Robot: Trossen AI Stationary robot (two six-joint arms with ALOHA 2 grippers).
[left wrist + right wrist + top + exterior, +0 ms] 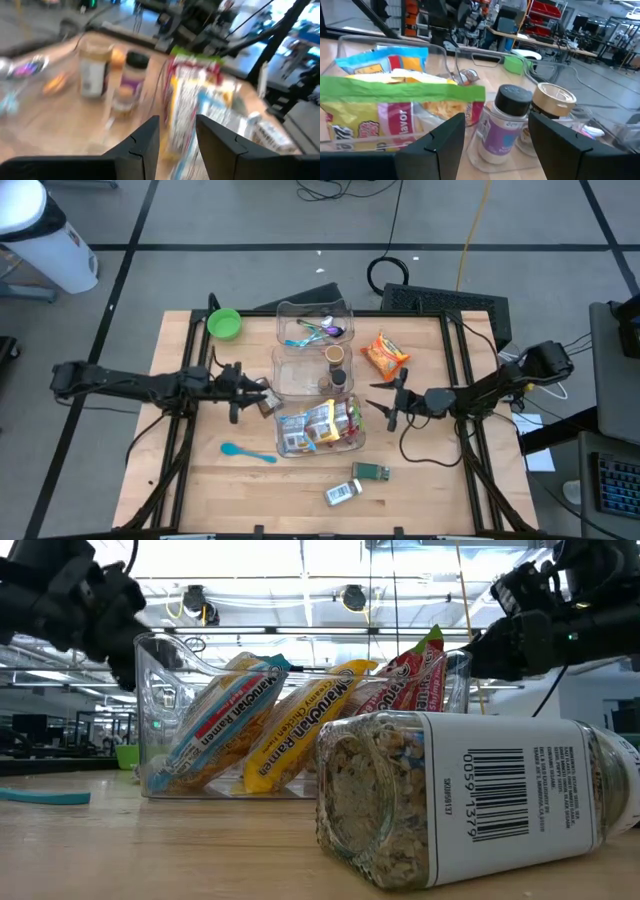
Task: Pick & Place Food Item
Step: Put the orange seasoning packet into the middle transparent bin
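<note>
We see one wooden table with two dark arms reaching in from its left and right edges. Three clear bins stand in a column down its middle.

The far bin holds a few utensils. We cannot count them.

The middle bin holds two jars, one gold-capped and one black-capped.

The near bin is packed with ramen packets. We count at least three, blue, yellow and red, leaning together.

The left gripper hangs just left of where the middle and near bins meet. Its fingers stand slightly apart, and the wrist view shows nothing between them. A small tan thing sits at its tip, and we cannot tell whether the two touch.

The right gripper hovers just right of the near bin. Its jaws are partly open and empty, facing the packets and jars.

One orange snack bag lies to the far right of the bins, and one green bowl sits at the far left.

Near the front edge lies one spice bottle on its side. One small green-lidded jar sits just beyond it. One teal spoon lies to the near left.
</note>
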